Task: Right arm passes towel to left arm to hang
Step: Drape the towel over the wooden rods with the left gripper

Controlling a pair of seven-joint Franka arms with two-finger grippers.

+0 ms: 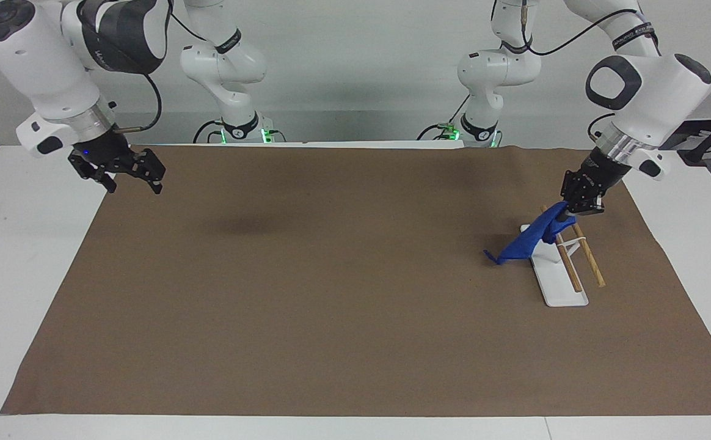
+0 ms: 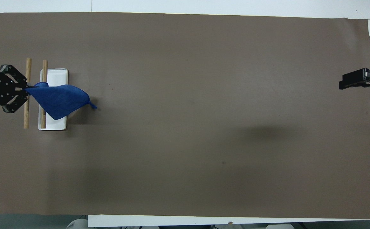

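Right gripper (image 1: 129,183): upper left of the facing view, fingers spread apart and empty, in the air over the mat's (image 1: 331,305) edge at the right arm's end.
Open room: wide bare mat fills the middle of the frame.
Towel (image 1: 532,239): right of centre, hanging from the left gripper over the rack, one corner pinched.
Left gripper (image 1: 570,214): upper right, fingers clamped on that towel corner, over the rack's two wooden bars (image 1: 587,253).
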